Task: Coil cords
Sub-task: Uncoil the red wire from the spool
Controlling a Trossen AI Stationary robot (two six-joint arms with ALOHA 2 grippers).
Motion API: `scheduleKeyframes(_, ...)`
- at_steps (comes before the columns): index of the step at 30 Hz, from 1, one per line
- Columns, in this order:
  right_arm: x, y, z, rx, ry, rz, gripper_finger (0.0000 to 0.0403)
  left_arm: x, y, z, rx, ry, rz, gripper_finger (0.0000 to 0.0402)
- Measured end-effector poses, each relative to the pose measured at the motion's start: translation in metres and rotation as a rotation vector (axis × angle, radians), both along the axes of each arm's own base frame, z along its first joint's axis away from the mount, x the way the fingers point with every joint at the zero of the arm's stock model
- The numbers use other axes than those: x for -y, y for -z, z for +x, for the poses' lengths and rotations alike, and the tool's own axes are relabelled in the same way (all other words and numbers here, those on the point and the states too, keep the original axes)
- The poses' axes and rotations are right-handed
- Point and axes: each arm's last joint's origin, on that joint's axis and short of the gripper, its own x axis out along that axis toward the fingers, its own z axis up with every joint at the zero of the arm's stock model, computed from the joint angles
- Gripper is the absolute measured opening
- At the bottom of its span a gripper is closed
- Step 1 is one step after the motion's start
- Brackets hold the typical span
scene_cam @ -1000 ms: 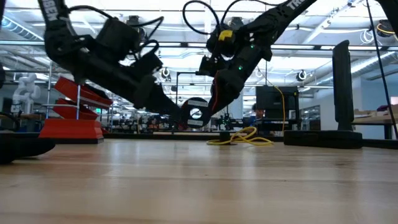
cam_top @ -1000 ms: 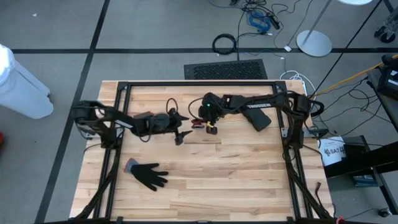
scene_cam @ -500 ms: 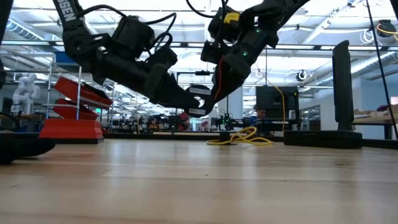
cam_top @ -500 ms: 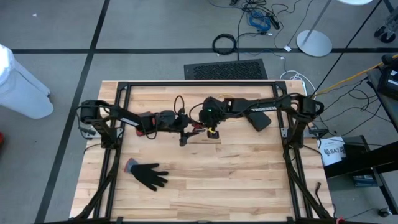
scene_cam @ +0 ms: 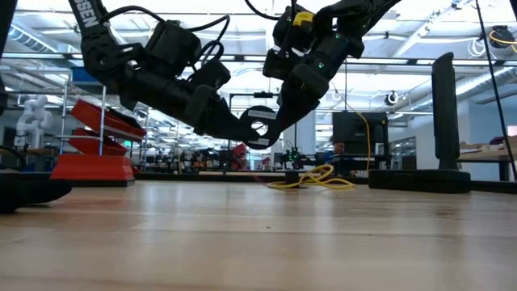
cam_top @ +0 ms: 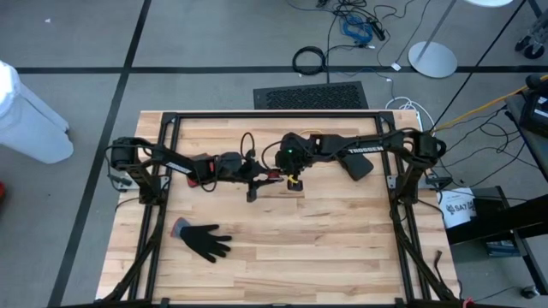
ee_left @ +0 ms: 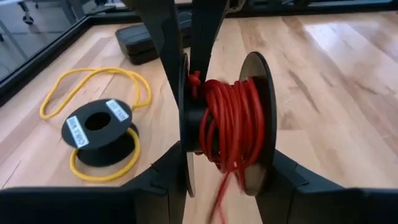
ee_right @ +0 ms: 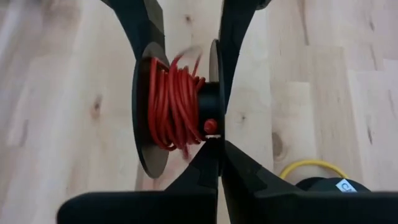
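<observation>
Spool transfer during cord coiling. Above the middle of the pale wooden counter (cam_top: 342, 248), a black plastic spool (ee_left: 258, 81) is held in the air, already wound with most of a thin red cord (ee_left: 233, 124); a short loose tail blurs below the winding. The right gripper (ee_right: 217, 155) has its fingers closed on the rim of one flange. The left gripper (cam_top: 259, 176) faces it from the other side, its fingers (ee_left: 163, 180) bracketing both flanges. They lie against the outer faces and already clamp the spool. The step in hand is judged to be a handover or regrip of the spool between the two arms. The next move probably calls for the left fingers to keep a firm hold while the right ones let go, with the loose tail kept from unwinding. Count: two arms; two spools, the second black spool (ee_left: 99, 130) lying flat on the counter just beside the grippers; one red cord; one yellow cord (ee_left: 93, 78), partly wound on that second spool with a loop trailing off; one black glove (cam_top: 204, 240), well apart.
</observation>
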Motion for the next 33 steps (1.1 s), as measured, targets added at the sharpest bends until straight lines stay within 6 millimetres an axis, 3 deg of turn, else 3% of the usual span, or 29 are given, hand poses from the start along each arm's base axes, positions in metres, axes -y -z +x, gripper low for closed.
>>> scheduleKeyframes(5,0.003,-0.011,-0.005,0.038,-0.022,0.034,0.0006,0.001,-0.005,0.002,0.059,0.015,0.015,0.0141)
scheduleKeyframes(14,0.000,-0.049,-0.024,0.125,-0.036,0.010,0.0038,0.002,-0.013,0.002,0.158,0.059,0.064,0.0141)
scheduleKeyframes(21,-0.002,-0.073,-0.044,0.176,-0.028,-0.010,0.0081,0.003,-0.013,0.000,0.178,0.082,0.084,0.0141)
scheduleKeyframes(27,0.003,-0.064,-0.072,0.175,0.017,0.022,0.0112,0.004,-0.016,0.000,0.215,0.108,0.088,0.0141)
scheduleKeyframes(33,-0.003,-0.040,-0.095,0.397,-0.006,0.091,0.0121,0.006,-0.026,0.001,0.325,0.154,0.096,0.0141)
